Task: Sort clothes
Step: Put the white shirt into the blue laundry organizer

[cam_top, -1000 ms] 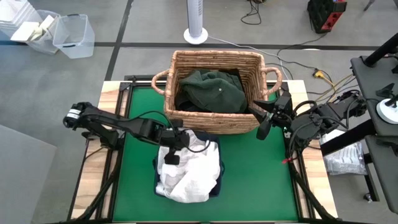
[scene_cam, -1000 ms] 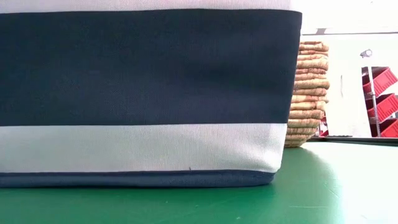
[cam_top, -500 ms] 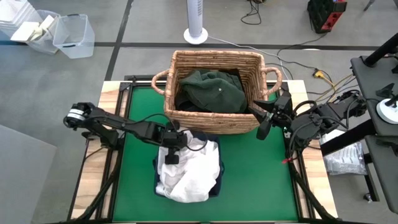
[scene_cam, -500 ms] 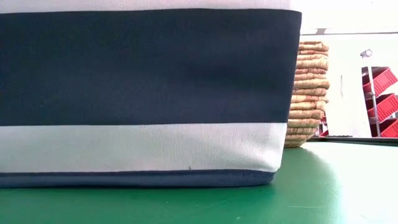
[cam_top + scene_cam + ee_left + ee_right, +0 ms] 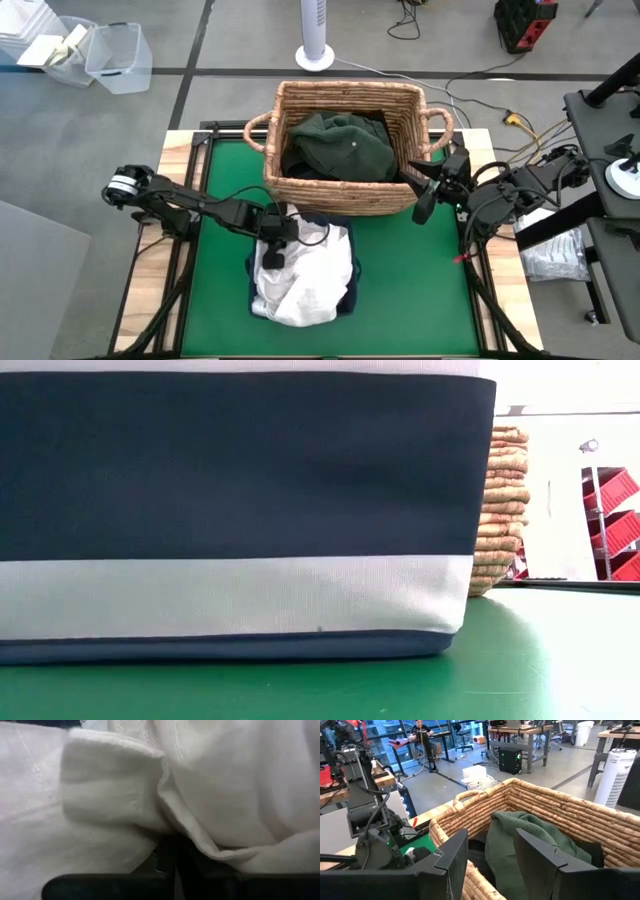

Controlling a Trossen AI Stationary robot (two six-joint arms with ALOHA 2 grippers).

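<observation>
Left end effector [image 5: 272,246] presses into the white clothes [image 5: 305,275], its grip hidden; soft, light, best pinched at a raised fold; right end effector [image 5: 492,857] waits open.

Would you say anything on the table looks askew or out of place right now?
Slightly: the white clothes are heaped above the navy bin, spilling over its rim where the left gripper presses in. The green garment sits inside the wicker basket.

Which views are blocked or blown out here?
Low view: the striped bin fills most of the picture, and the room behind is overexposed. Left wrist view: white clothes pressed close, soft focus. High view: evenly lit. Right wrist view: clear across the wicker basket, bright windows behind.
</observation>
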